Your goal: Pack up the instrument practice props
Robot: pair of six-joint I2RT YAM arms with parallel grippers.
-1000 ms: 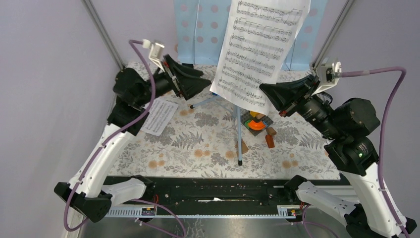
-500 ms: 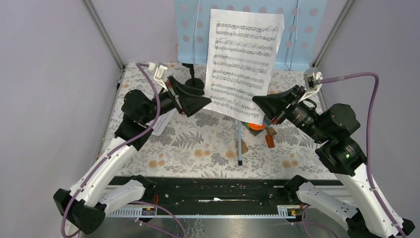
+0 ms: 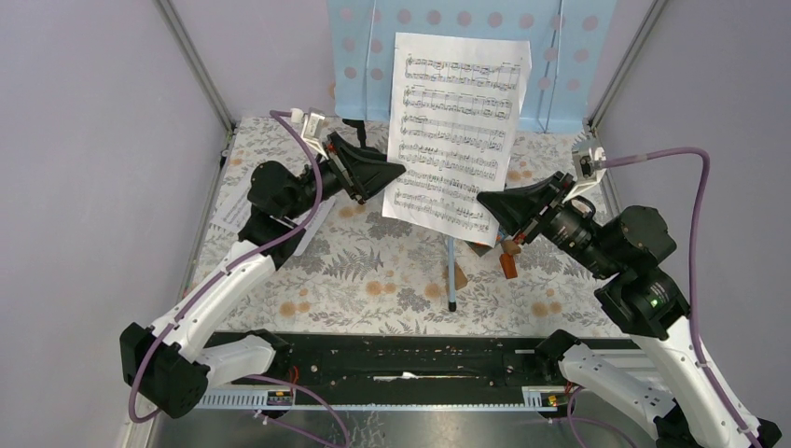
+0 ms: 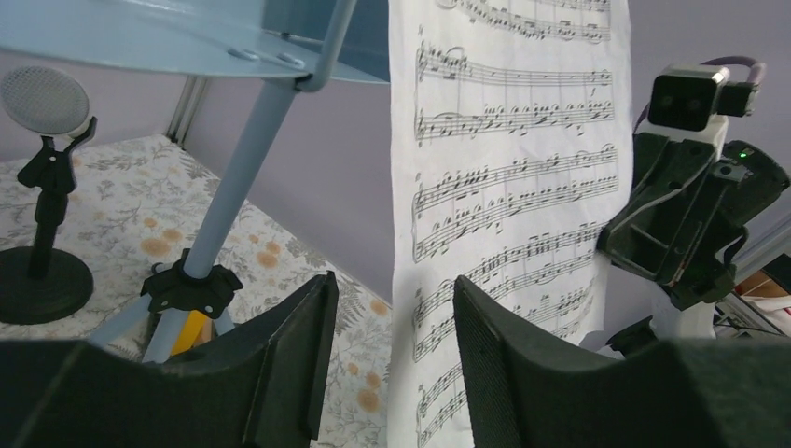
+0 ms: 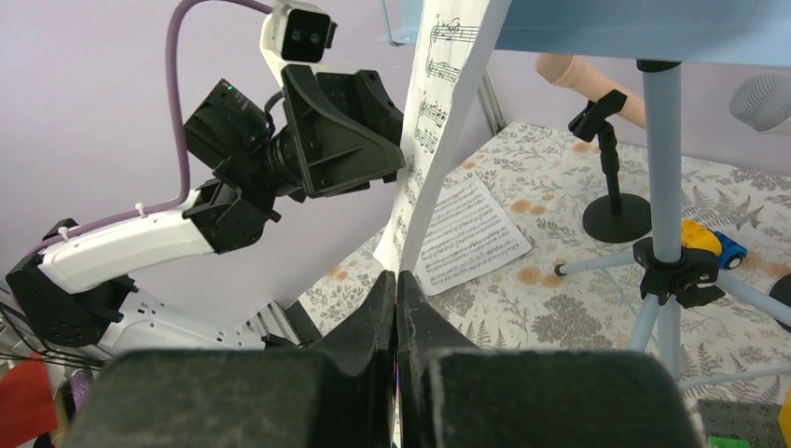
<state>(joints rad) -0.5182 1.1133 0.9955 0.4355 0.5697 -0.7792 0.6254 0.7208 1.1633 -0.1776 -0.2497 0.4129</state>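
**Right gripper holds a music page upright in front of the rack**

The right gripper [image 3: 485, 199] is clenched on the lower right corner of a white sheet-music page [image 3: 457, 131]. The page hangs upright in the air over the middle of the tabletop [image 3: 373, 271], in front of the light-blue perforated music rack [image 3: 569, 56]. The left gripper [image 3: 401, 170] has its jaws spread, with the page's lower left edge between them; contact cannot be told. A second page [image 3: 233, 201] lies flat at the tabletop's left edge. A white microphone [image 4: 42, 98] sits in a black round-based holder [image 4: 42, 280] near the far edge.
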